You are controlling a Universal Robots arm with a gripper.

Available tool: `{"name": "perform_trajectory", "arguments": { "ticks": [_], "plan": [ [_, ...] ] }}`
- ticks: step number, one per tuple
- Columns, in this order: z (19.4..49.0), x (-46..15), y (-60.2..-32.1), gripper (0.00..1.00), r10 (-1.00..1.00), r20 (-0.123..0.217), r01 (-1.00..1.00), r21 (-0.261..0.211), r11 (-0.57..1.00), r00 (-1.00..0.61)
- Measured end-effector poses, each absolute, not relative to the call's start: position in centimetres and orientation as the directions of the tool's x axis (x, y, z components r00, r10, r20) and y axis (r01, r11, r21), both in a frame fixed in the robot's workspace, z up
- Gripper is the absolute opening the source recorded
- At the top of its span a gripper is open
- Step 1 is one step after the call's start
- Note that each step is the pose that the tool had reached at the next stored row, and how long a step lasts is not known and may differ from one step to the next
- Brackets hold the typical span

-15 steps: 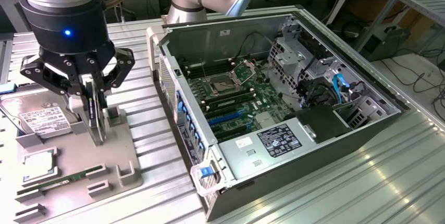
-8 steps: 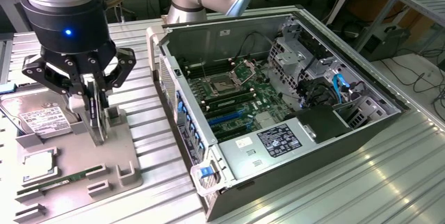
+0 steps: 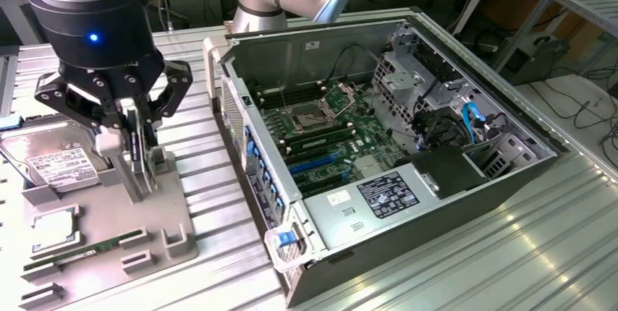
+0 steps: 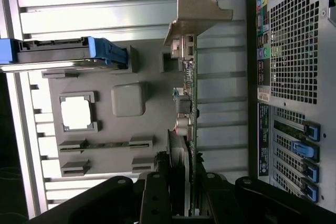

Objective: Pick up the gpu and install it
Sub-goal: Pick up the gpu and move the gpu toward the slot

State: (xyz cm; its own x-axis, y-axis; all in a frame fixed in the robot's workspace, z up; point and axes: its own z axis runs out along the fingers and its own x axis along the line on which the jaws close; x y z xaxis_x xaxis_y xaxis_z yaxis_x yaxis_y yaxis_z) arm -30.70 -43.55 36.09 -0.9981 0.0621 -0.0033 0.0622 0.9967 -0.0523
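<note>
Gpu (image 3: 145, 153) stands on edge over the grey tray (image 3: 97, 206) just beside the open computer case (image 3: 483, 202) — the gripper (image 3: 143, 173) is clamped narrowly on the card's two faces. The grasp looks made; whether the card has cleared its holder I cannot tell. Inside the case, the gpu is not installed yet — the whole transfer is left.

One gpu (image 4: 190, 93), one hard drive (image 3: 53, 159), one computer case (image 3: 454, 224)
</note>
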Motion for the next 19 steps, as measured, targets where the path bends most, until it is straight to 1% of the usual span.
{"name": "perform_trajectory", "arguments": {
  "ticks": [14,19],
  "plan": [
    [37.3,-30.7,-43.5,0.27,0.027,-0.003,0.027,-0.052,0.998,-1.0],
    [38.2,-30.7,-43.5,0.27,0.025,-0.003,0.025,-0.053,0.998,-1.0]
  ]
}}
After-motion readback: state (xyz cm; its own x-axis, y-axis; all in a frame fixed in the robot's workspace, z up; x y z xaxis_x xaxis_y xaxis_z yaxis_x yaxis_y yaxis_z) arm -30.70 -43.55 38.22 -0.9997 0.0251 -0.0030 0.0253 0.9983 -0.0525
